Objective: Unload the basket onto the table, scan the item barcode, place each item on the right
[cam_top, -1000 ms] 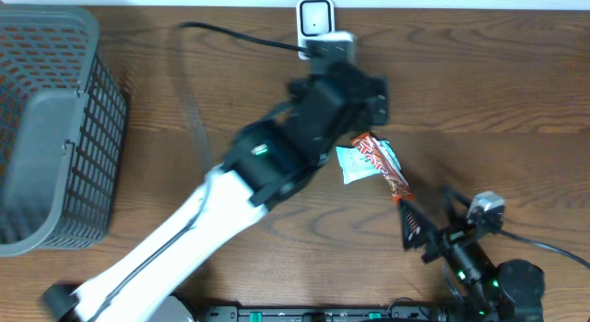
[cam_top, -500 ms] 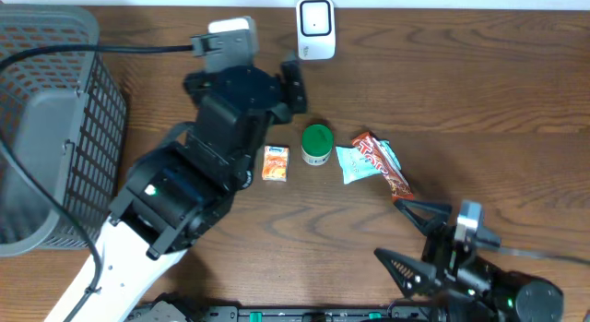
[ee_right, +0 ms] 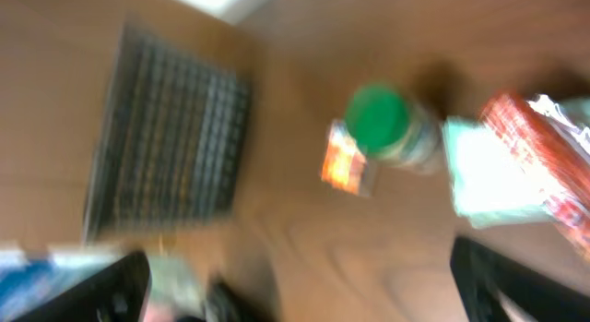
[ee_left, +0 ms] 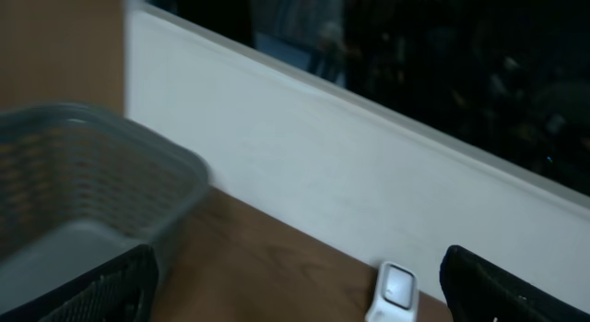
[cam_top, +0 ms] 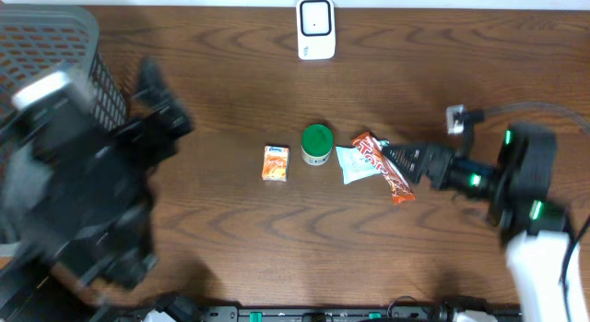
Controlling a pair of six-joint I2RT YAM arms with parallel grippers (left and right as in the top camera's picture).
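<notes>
At the bench's [cam_top: 442,73] left edge, my left fingers [ee_left: 502,285] gape beside the basket [cam_top: 55,36]. My right fingers [cam_top: 410,156], released, sit near the red wrapper [cam_top: 369,149].

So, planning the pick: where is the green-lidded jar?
Overhead, mid-table: the green-lidded jar stands between the orange packet and the pale blue sachet.
</notes>
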